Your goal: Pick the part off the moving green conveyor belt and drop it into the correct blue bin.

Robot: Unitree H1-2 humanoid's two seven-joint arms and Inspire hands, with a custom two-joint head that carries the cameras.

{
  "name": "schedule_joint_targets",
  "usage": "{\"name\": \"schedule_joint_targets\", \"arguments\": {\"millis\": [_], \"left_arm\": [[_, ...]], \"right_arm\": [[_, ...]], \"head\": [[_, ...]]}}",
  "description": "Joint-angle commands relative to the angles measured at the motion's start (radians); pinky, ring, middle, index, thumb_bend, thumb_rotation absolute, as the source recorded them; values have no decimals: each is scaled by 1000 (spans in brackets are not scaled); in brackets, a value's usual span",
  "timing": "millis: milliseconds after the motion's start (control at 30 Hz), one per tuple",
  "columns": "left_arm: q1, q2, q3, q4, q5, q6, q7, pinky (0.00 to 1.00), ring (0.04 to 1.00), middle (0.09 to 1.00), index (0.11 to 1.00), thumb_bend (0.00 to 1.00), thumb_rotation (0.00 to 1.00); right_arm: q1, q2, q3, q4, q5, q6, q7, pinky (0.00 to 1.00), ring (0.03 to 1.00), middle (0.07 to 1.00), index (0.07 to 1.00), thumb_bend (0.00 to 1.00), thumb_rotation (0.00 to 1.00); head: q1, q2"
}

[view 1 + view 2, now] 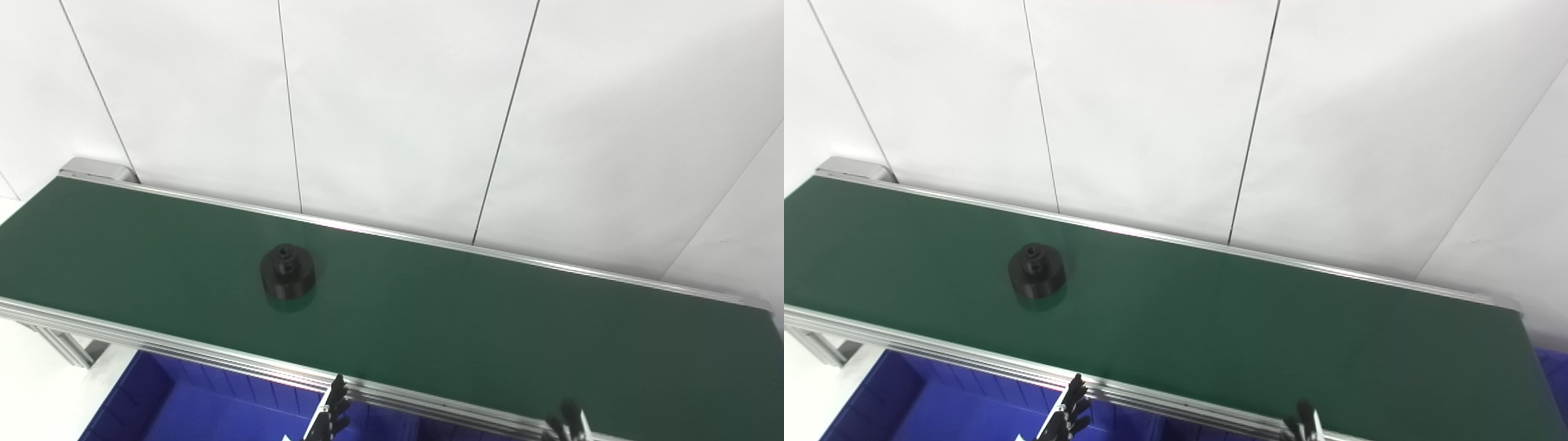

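A black round part (287,272) with a small raised hub on top stands on the green conveyor belt (465,318), left of the middle. Only the fingertips of my left hand (331,411) show at the bottom edge, below the belt's near rail and over a blue bin (202,410). The tips of my right hand (566,426) poke up at the bottom right, at the near rail. Both hands are far from the part and nothing shows in either. Too little of them is in view to judge their state.
Aluminium rails (202,352) run along both long sides of the belt. A white panelled wall (392,110) rises right behind it. Under the near rail sits the blue bin, and a sliver of another blue bin (1552,367) shows at the far right.
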Motion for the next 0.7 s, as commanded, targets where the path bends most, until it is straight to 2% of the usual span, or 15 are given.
{"name": "schedule_joint_targets", "arguments": {"millis": [0,200,333,433,533,667], "left_arm": [[-10,-12,4,-26,-3,-41,-3,948,975,1000,1000,682,802],[-18,-23,13,-14,9,-40,1,933,973,1000,1000,677,801],[-20,-27,21,-12,-1,-40,-13,938,977,1000,1000,668,794],[-23,-30,27,-7,-7,-40,-24,958,985,1000,1000,658,793],[-26,-35,32,-3,-5,-40,-27,974,980,1000,1000,663,803],[-28,-42,34,2,5,-40,-26,975,976,1000,1000,672,816]], "right_arm": [[-21,-1,-8,-68,-59,-48,-24,835,913,960,973,877,711],[-134,-3,-45,-163,-182,16,-42,814,916,952,980,934,587],[-241,-5,-49,-174,-235,69,-33,830,912,943,973,953,544],[-329,-10,-42,-158,-312,99,-34,781,906,952,969,924,546],[-455,-13,-20,-129,-379,167,-10,761,918,950,950,903,537],[-577,-21,8,-88,-386,297,53,771,918,971,951,935,496]], "head": [[5,3],[0,6],[-11,9],[-15,9],[-17,11],[-16,12]]}}
